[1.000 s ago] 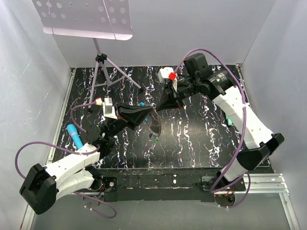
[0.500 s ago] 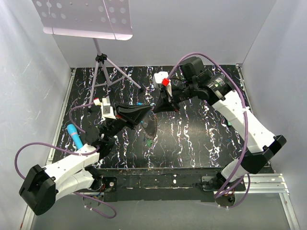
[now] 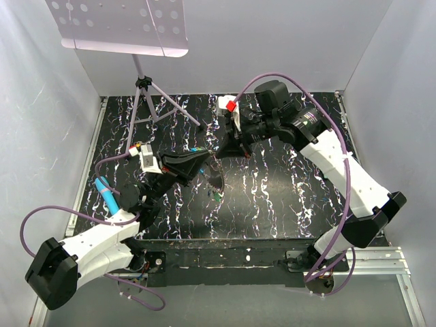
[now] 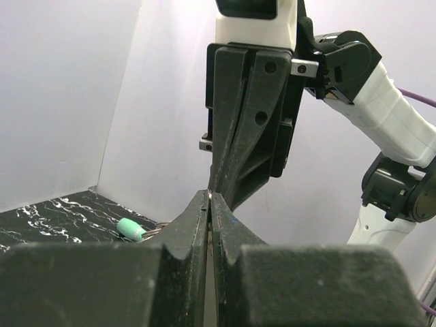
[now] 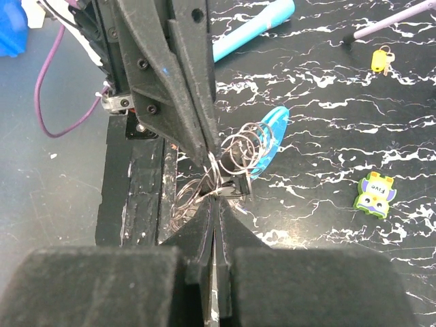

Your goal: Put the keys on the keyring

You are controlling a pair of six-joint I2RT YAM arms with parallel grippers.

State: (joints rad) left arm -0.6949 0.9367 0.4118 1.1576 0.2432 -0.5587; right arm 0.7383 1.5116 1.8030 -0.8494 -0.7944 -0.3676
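Both grippers meet tip to tip above the middle of the table. My left gripper [image 3: 206, 161] is shut on the thin grey chain of the keyring [image 5: 238, 153], and its tips [image 4: 210, 199] touch the right gripper's fingers. My right gripper [image 3: 223, 152] is shut on the same chain, seen at its tips [image 5: 214, 196]. The chain hangs in loops below them [image 3: 216, 178]. The blue curved clip [image 5: 270, 138] hangs behind the loops. A teal-headed key [image 3: 215, 196] dangles at the chain's low end.
A teal marker [image 3: 105, 193] lies at the left edge. A music stand's tripod [image 3: 144, 87] stands at the back left. A small teal piece [image 3: 325, 172] lies at the right. A green lumpy object [image 5: 375, 193] and a small yellow piece [image 5: 379, 60] lie on the table.
Both grippers have moved a little to the left together, still joined on the chain. The hanging loop and its teal key shifted left with them.
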